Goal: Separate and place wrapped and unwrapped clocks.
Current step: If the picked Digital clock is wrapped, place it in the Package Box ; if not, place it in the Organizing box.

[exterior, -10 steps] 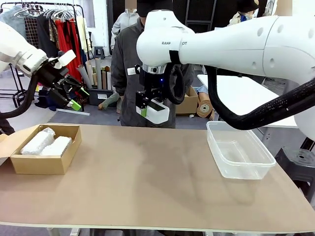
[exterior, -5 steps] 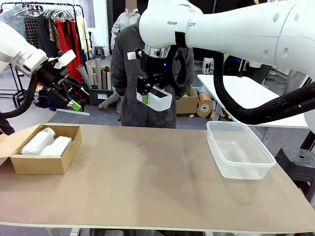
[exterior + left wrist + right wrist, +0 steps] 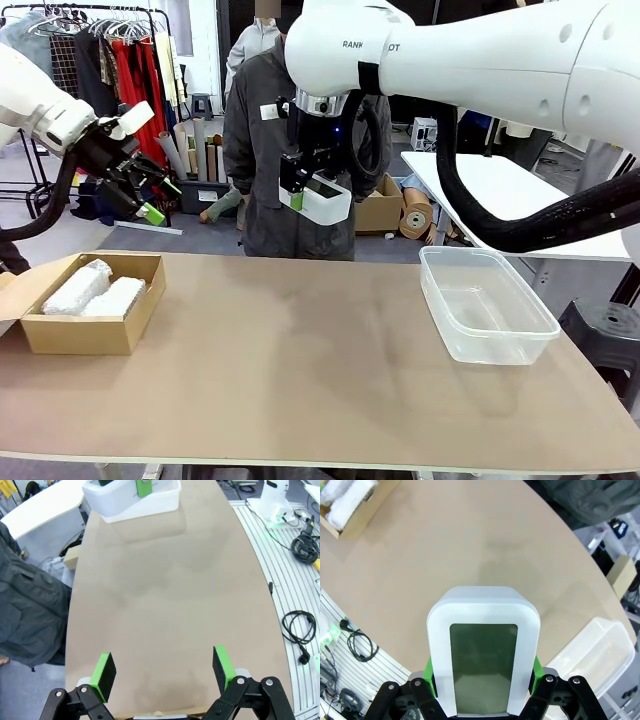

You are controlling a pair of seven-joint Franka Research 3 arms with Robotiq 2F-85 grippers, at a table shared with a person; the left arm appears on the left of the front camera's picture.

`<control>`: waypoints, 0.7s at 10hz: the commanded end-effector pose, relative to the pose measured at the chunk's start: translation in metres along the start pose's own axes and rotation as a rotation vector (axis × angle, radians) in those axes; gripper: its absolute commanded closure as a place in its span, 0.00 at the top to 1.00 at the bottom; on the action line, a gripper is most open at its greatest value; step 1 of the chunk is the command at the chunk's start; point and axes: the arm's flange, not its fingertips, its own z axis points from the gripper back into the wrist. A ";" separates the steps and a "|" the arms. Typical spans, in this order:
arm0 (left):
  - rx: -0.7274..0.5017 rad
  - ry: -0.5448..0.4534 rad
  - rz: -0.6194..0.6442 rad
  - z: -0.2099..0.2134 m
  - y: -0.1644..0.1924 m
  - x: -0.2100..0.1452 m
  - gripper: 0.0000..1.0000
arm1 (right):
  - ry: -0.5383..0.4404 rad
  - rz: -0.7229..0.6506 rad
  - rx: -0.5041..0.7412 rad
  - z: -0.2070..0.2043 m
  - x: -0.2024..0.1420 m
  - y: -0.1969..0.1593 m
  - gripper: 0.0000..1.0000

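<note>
High above the middle of the brown worktop [image 3: 300, 350], the right pincer [image 3: 305, 200] pinches the bare white clock [image 3: 320, 203], its green pads pressed against the clock's two long sides; in the right wrist view the clock [image 3: 483, 650] stands between the fingers with its grey-green screen facing the camera and its rounded top end reaching out past the fingertips. The clock hangs in the air in front of a person in a dark jacket [image 3: 250, 130] who stands at the far edge of the worktop. At the worktop's left end sits an open cardboard box [image 3: 85, 330] holding the two bubble-wrapped clocks [image 3: 95, 290], which lie side by side and touch each other. Toward the right end rests a clear plastic tub [image 3: 485, 305], well apart from the box and from the raised clock. The left pincer [image 3: 150, 195] hovers above and behind the cardboard box, over the worktop's left part, its jaws spread wide with nothing between the green pads [image 3: 106, 669], as the left wrist view shows.
</note>
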 end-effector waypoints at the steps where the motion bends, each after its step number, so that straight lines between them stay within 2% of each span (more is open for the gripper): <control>1: -0.002 0.001 -0.003 0.002 -0.001 0.000 1.00 | -0.010 0.001 -0.001 0.006 0.000 0.001 0.00; 7: -0.002 0.001 -0.003 0.002 -0.001 0.000 1.00 | 0.001 0.000 0.000 -0.001 0.000 0.000 0.00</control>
